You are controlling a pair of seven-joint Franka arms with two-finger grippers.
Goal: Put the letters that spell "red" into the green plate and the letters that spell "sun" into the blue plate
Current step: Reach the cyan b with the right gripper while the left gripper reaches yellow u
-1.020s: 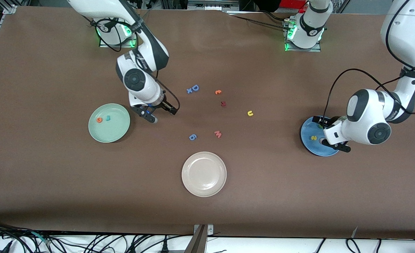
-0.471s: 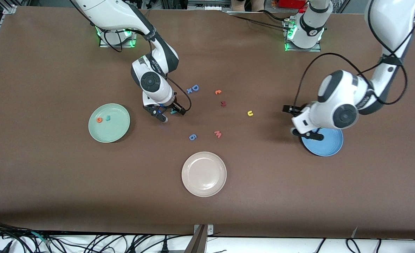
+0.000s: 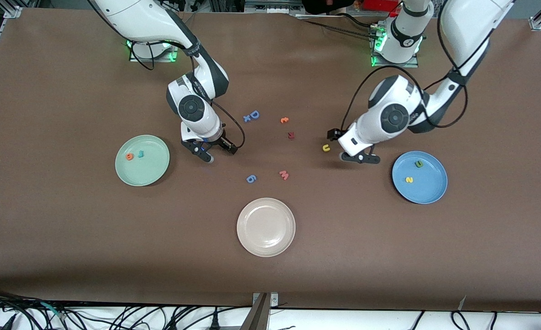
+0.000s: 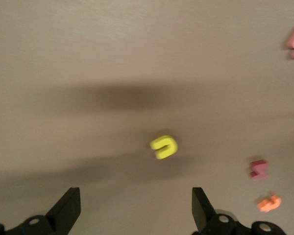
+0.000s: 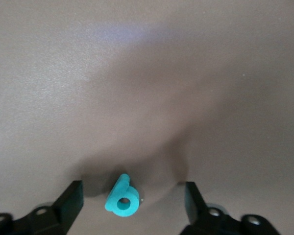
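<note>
Fingers, front view: right gripper (image 3: 213, 153) hangs low over the table just beside the green plate (image 3: 156, 170), at about its 2 o'clock, fingers spread; the teal d is hidden under it. Left gripper (image 3: 353, 146) is well above the table, fingers spread, with the yellow u (image 3: 326, 147) just beside it at 9 o'clock.
Plates, front view: green plate holds the orange e (image 3: 129, 156) and teal r (image 3: 140, 153); blue plate (image 3: 433, 190) holds the yellow s (image 3: 409, 179) and olive n (image 3: 419, 163). Both are smooth, round, shallow-rimmed.
Left wrist view: yellow u (image 4: 164, 147), a chunky matte foam arch, lies flat ahead of the wide-spread black fingers (image 4: 64, 210), not yet between them.
Right wrist view: teal d (image 5: 122, 198), soft foam with a loop and stem, lies flat between the spread fingers (image 5: 68, 200), touching neither.
Step, judged: the last letter of each word remains.
Next move, judged: the right gripper should pinch gently; the left should advance to straddle the u first.
</note>
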